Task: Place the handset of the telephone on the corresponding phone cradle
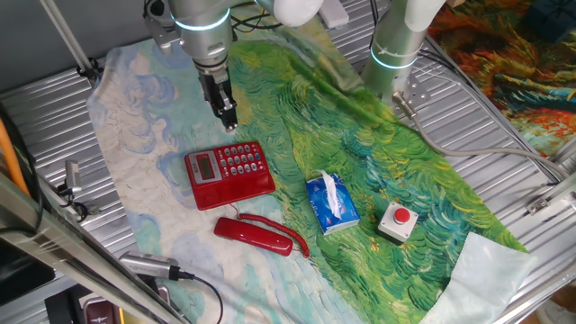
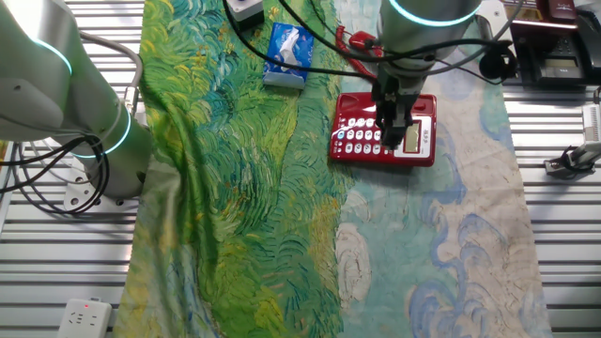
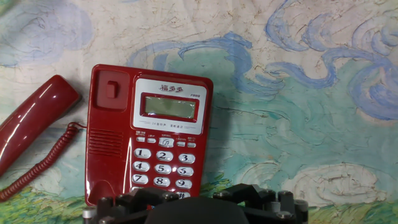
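My gripper (image 1: pixel 229 121) hovering above telephone (image 1: pixel 229 174), holding nothing, can't tell how open; handset (image 1: pixel 254 236) lying beside it, cradle (image 3: pixel 109 137) bare.

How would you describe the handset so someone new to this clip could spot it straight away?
Start at the painted cloth covering the table and find the red telephone near its pale blue end. The handset lies on the cloth just beside it, off the phone cradle, with a thin red cord. It is the long, glossy red bar with rounded ends, unlike the squarish telephone, the blue tissue pack or the grey box.

Ribbed metal table (image 1: pixel 504 193) under a painted green-blue cloth (image 1: pixel 378 153).
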Action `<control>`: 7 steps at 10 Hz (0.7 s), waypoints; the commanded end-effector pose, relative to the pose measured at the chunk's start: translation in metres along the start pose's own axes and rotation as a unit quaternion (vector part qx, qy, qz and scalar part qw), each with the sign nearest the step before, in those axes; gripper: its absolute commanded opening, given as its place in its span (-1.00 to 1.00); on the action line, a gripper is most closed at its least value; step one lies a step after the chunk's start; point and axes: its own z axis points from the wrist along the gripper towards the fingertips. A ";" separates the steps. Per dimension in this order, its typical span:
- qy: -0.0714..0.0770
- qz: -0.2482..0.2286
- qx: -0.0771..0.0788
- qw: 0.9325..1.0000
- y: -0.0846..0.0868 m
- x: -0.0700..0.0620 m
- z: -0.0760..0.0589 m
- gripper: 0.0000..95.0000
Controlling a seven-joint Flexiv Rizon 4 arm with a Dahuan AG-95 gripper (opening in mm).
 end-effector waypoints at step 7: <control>0.007 -0.004 0.012 1.000 0.000 -0.001 0.001 -1.00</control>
